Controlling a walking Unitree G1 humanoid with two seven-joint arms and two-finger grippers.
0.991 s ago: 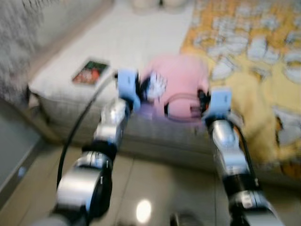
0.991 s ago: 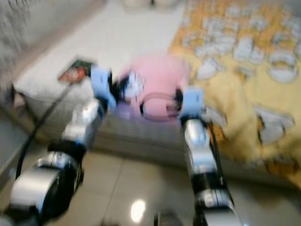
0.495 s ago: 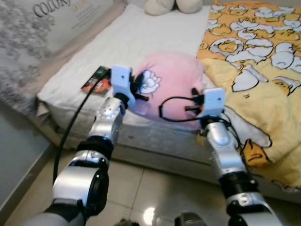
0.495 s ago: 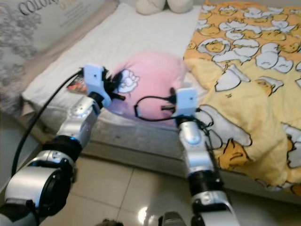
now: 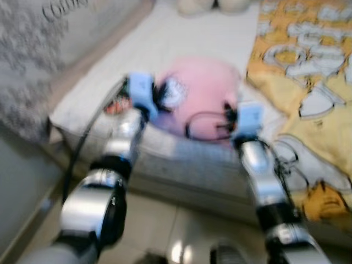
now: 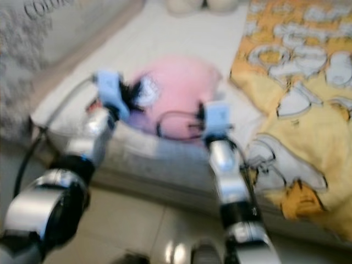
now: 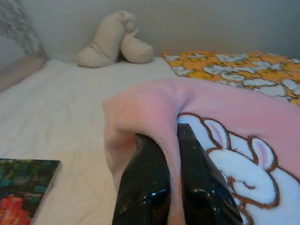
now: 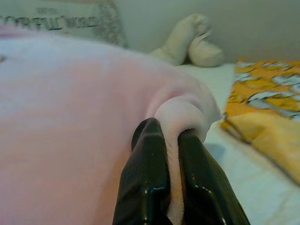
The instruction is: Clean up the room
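A pink pillow with a white rabbit print [image 7: 239, 166] is held up over the white mattress near its front edge. My left gripper [image 7: 173, 154] is shut on a fold at the pillow's left side, pinching the pink cloth between its black fingers [image 7: 150, 187]. At the pillow's right side my right gripper [image 8: 171, 145] is shut on another fold. Both silver arms [image 5: 124, 143] reach forward over the mattress edge. The head views are blurred.
A yellow duvet [image 5: 308, 71] with egg cartoons covers the bed's right side. A small dark book [image 7: 23, 187] lies on the mattress [image 5: 181, 38] left of the pillow. A cream plush toy [image 7: 115, 40] rests at the far end. Tiled floor [image 5: 165, 231] lies below.
The head camera has shifted and blurred, so the whole scene sits slightly differently. Both grippers still hold the pink pillow at the same places.
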